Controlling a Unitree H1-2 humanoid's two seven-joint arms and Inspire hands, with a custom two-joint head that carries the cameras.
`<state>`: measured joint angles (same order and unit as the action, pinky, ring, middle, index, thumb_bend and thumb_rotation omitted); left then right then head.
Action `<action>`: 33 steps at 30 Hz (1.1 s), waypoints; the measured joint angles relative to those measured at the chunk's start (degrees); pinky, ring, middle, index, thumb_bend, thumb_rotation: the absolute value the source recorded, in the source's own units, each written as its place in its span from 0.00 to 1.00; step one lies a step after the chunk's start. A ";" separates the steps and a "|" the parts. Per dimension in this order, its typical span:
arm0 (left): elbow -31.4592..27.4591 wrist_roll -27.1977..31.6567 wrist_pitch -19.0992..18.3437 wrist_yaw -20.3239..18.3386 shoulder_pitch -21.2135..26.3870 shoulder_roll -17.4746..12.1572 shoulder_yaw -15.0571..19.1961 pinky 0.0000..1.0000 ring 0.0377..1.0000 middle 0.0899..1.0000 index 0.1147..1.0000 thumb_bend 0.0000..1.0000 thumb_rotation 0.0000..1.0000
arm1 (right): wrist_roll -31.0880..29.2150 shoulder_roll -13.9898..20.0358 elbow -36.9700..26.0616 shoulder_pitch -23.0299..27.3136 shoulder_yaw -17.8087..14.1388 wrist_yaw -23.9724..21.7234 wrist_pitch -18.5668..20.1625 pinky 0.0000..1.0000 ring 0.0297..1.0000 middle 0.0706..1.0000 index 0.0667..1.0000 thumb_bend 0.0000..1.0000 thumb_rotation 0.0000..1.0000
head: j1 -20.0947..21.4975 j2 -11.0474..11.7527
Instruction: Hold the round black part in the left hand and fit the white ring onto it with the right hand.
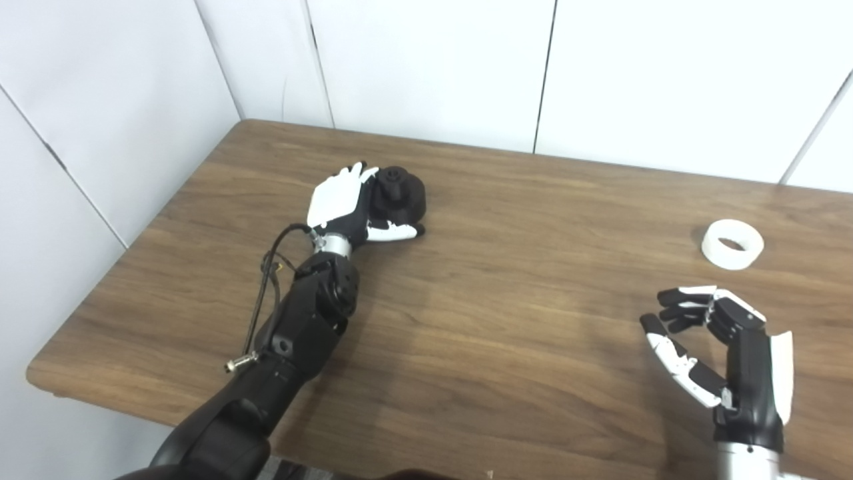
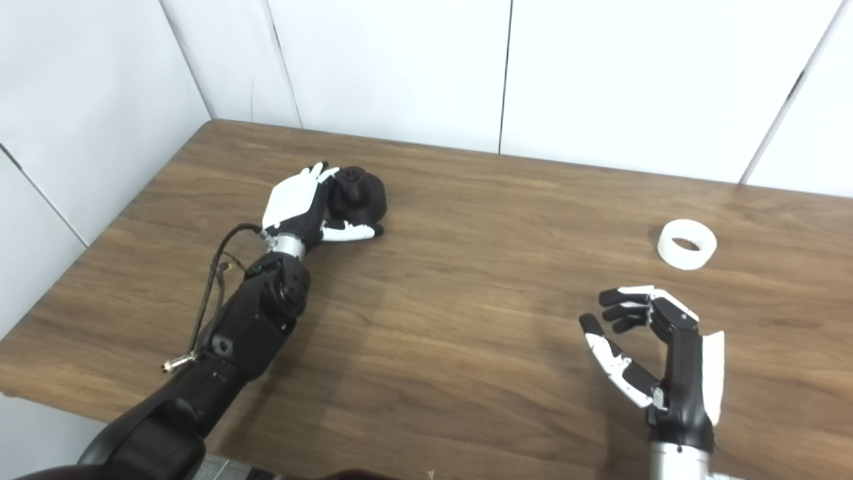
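The round black part (image 1: 398, 193) sits on the wooden table (image 1: 506, 280) near the back, just left of the middle, with a small knob on top. My left hand (image 1: 350, 207) is wrapped around its left side, with the thumb in front of it along the table. The part still rests on the table. It also shows in the right eye view (image 2: 358, 193). The white ring (image 1: 733, 244) lies flat on the table at the right. My right hand (image 1: 720, 347) is open and empty, held nearer than the ring and apart from it.
White wall panels (image 1: 426, 67) stand behind the table and along its left side. The table's near edge (image 1: 133, 407) runs along the bottom left. A cable (image 1: 263, 293) loops beside my left forearm.
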<state>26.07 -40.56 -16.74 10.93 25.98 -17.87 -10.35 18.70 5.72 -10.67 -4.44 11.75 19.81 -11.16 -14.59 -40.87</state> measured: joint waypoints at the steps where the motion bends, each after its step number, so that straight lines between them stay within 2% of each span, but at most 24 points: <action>1: 0.24 0.11 0.07 0.12 0.09 0.02 0.01 1.00 1.00 1.00 0.86 1.00 0.52 | 0.30 0.01 -0.04 -0.02 -0.05 0.00 0.00 0.39 0.47 0.54 0.46 0.50 0.15 | 0.00 0.00; 11: 1.22 0.47 0.23 1.27 0.67 0.06 -0.33 1.00 1.00 1.00 0.84 0.97 0.51 | 0.73 0.06 -0.12 -0.09 -0.44 0.00 0.00 0.39 0.47 0.54 0.46 0.50 0.15 | 0.00 -0.26; 13: 1.29 0.48 0.24 1.45 0.68 0.06 -0.36 1.00 1.00 1.00 0.81 0.94 0.47 | 0.83 0.06 -0.11 -0.09 -0.45 0.00 -0.01 0.39 0.47 0.53 0.46 0.50 0.15 | -0.09 -0.26; 15: 1.28 0.48 0.43 1.86 0.83 0.06 -0.35 1.00 1.00 1.00 0.74 0.91 0.41 | 1.04 0.07 -0.11 -0.08 -0.49 0.01 -0.02 0.39 0.47 0.53 0.46 0.50 0.15 | -0.18 -0.35; 18: 1.25 0.49 0.51 2.34 1.23 0.07 -0.30 1.00 1.00 1.00 0.67 0.85 0.38 | 1.05 0.09 -0.11 -0.08 -0.57 0.01 -0.08 0.39 0.47 0.54 0.46 0.50 0.15 | -0.35 -0.44; 23: 1.24 0.49 0.60 3.49 1.43 0.03 -0.10 1.00 1.00 1.00 0.63 0.78 0.37 | 1.05 0.12 -0.11 -0.08 -0.63 0.01 -0.25 0.39 0.47 0.53 0.46 0.50 0.15 | -0.79 -0.62; 33: 1.29 0.88 0.62 3.88 1.31 -0.11 0.37 1.00 1.00 1.00 0.61 0.76 0.36 | 1.04 0.13 -0.11 -0.08 -0.78 0.01 -0.33 0.39 0.47 0.54 0.46 0.50 0.15 | -0.88 -0.70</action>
<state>27.36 -39.68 -16.12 14.82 27.28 -17.98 -9.98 19.74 5.85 -10.78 -4.53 10.97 19.81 -11.49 -15.47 -41.57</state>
